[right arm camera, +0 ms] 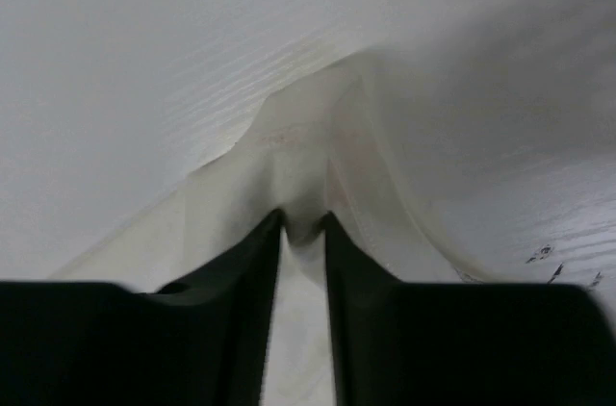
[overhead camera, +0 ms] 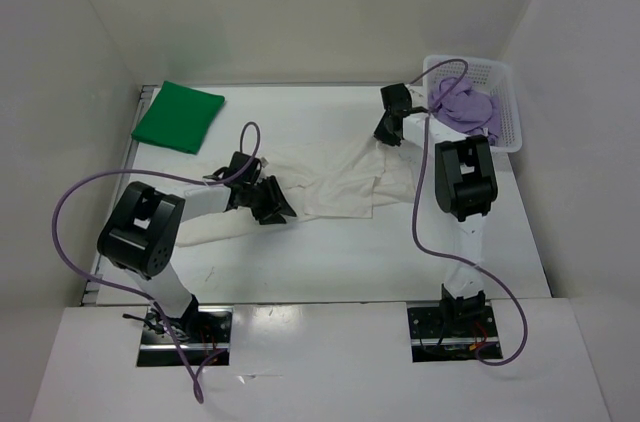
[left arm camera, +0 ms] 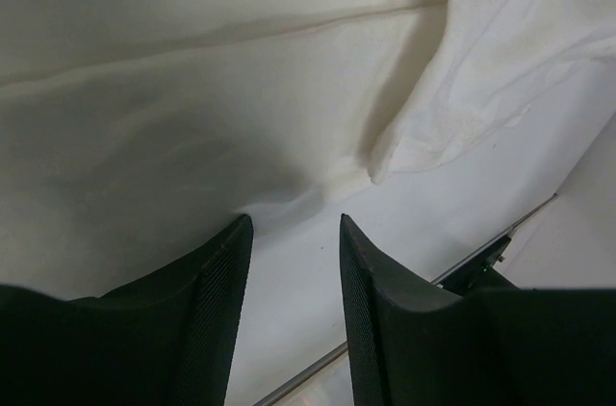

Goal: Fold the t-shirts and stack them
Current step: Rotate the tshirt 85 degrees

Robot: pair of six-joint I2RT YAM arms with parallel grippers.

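The white table (overhead camera: 330, 262) fills the floor of the booth, and most of its middle is taken up by the white shirt (overhead camera: 335, 190), which lies loosely spread and rumpled, stretching from near the table's left side across toward the far right. The green shirt (overhead camera: 178, 116) sits folded into a neat flat rectangle at the far left corner of the table, well apart from everything else. At the far right corner stands a white lattice basket (overhead camera: 508, 92), and the purple shirt (overhead camera: 462, 102) is bunched up inside it. The right tool (right arm camera: 303, 218) is at the far right end of the white shirt, just beside the basket, with its fingers drawn in close on a pinched-up peak of that cloth, so it is gripping the white shirt. The left tool (left arm camera: 294, 223) is down at the near edge of the same shirt with its fingers standing apart; the gap between them shows bare table and the cloth's edge lies right at the tips, not clamped.
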